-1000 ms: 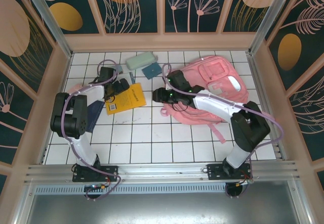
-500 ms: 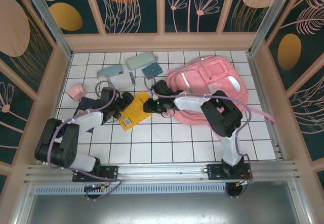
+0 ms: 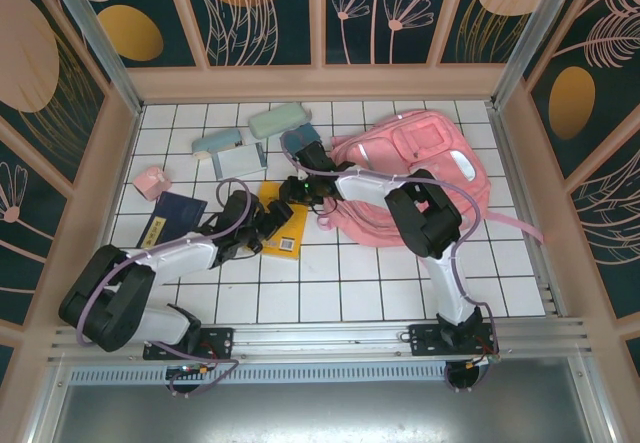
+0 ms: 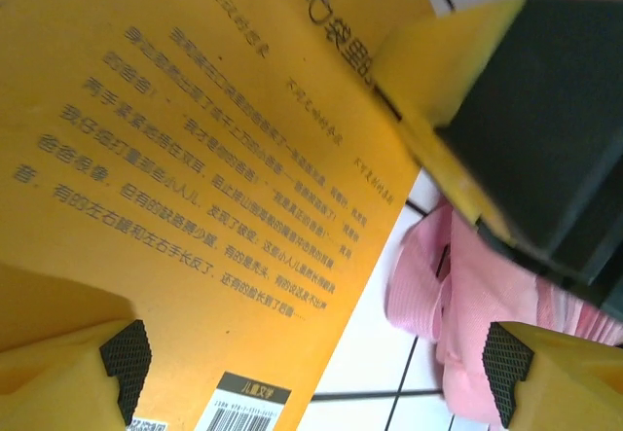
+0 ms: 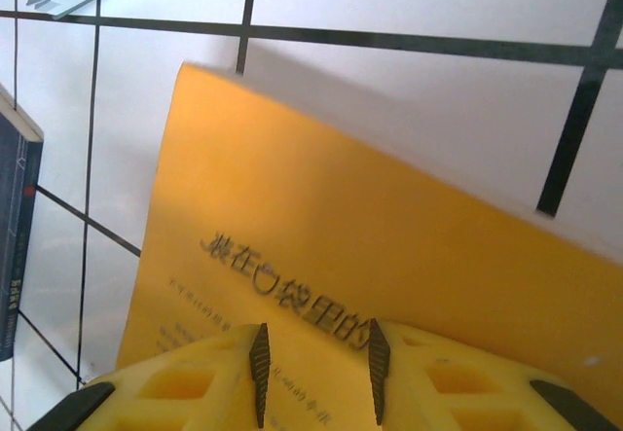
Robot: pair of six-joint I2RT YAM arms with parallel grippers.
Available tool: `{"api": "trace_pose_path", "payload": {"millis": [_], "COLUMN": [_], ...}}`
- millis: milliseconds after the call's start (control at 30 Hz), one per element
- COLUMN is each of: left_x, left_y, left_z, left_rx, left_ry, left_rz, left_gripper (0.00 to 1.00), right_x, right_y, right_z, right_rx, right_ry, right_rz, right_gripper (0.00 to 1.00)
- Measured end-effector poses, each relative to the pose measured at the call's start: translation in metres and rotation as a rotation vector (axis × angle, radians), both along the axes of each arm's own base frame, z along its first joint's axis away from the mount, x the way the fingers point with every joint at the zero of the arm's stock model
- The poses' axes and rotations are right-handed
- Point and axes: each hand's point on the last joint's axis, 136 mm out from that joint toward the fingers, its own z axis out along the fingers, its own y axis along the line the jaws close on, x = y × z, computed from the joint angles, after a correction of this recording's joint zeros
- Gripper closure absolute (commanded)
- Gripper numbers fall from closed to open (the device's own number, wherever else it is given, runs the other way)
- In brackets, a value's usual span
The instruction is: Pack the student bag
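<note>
Right gripper (image 5: 316, 358) at yellow book (image 5: 389, 246) edge

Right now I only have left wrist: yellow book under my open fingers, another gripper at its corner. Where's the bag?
Observer: Top view: the student bag lies flat right of the yellow book, front pockets up.
Operator: Right gripper holding the book?
Observer: Can't confirm. Right wrist view: the right gripper has its fingers a narrow gap apart over the cover.
Operator: Anything left of the book?
Observer: A dark blue book lies flat there.
</note>
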Motion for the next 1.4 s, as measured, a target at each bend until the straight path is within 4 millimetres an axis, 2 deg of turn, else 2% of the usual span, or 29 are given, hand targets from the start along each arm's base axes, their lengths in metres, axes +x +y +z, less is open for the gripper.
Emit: {"api": "trace_pose_path", "payload": {"millis": [167,333,433,567,700,833,967,1233,1400], "left_x": [-0.004,0.019,0.033,0.040,0.033,0.021,0.017,0.002,-0.010], "left_y": [0.015,0.034,0.049,0.060,0.060,0.060,0.061,0.062,0.060], "left_z": [0.000,0.009,0.006,-0.007,-0.022,-0.035,-0.034,-0.033,-0.032], "left_rx": [0.103,0.182,0.230,0.299,0.322,0.307,0.255,0.164,0.163], "left_ry": [0.038,0.018,0.009,0.016,0.042,0.057,0.023,0.010,0.040], "left_rz": [0.010,0.012,0.007,-0.038,-0.096,-0.113,-0.081,0.012,0.003], "left_gripper": [0.06,0.07,0.13,0.20,0.35,0.50,0.52,0.53,0.54], "right_x": [0.000,-0.019,-0.032,-0.050,-0.065,-0.066,-0.066,-0.055,-0.051], "right_y": [-0.007,-0.032,-0.041,-0.047,-0.052,-0.046,-0.039,-0.033,-0.031], "right_z": [0.002,0.019,0.029,0.022,0.002,-0.005,-0.018,-0.015,-0.013], "right_rx": [-0.030,-0.056,-0.055,-0.066,-0.093,-0.074,-0.072,-0.066,-0.072], "right_ry": [-0.010,-0.004,-0.005,0.025,0.080,0.098,0.132,0.153,0.137], "right_rz": [-0.016,-0.053,-0.065,-0.065,-0.070,-0.067,-0.057,-0.058,-0.055], "right_gripper": [0.60,0.59,0.59,0.59,0.59,0.58,0.58,0.57,0.56]}}
